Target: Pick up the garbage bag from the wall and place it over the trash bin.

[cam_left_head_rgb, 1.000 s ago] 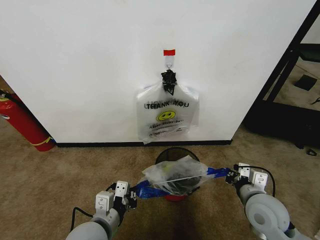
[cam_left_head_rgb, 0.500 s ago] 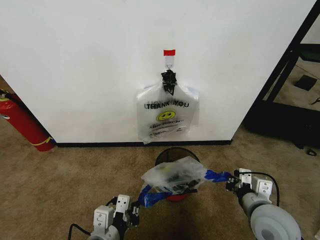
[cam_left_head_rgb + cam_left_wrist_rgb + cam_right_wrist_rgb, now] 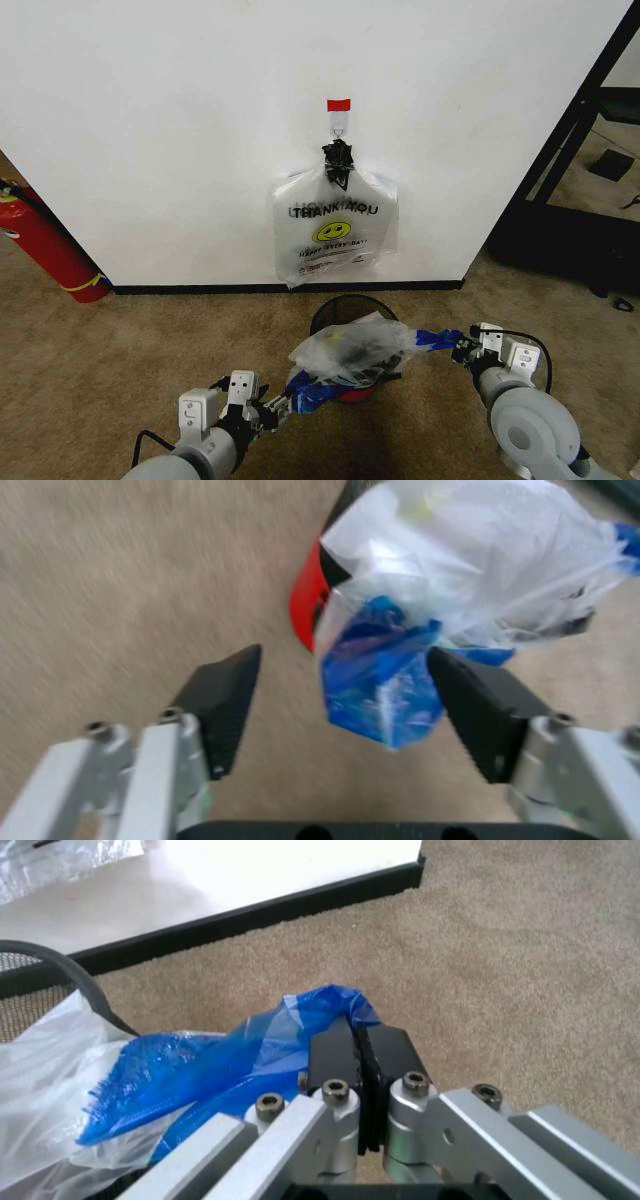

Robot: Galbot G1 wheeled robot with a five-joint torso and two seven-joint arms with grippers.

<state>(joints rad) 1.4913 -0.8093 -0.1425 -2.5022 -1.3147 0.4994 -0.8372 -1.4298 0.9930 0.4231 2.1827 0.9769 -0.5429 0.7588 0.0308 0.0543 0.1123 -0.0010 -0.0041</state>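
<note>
Released since a moment ago, the left gripper (image 3: 340, 697) gapes (right gripper (image 3: 358, 1057) stays clamped), so the garbage bag (image 3: 350, 352) may slip off the trash bin (image 3: 325, 318).

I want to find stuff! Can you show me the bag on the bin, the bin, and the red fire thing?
garbage bag (image 3: 350, 350), head view, crinkly white middle.
trash bin (image 3: 335, 309), head view, black mesh rim.
fire extinguisher (image 3: 45, 248), head view, red body.

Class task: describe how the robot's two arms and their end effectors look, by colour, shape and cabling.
Both arms are rounded light grey. The left end effector has silver bolted links and black wedge fingers. The right end effector has silver links and black block fingers. A black cable loops at the right wrist.
</note>
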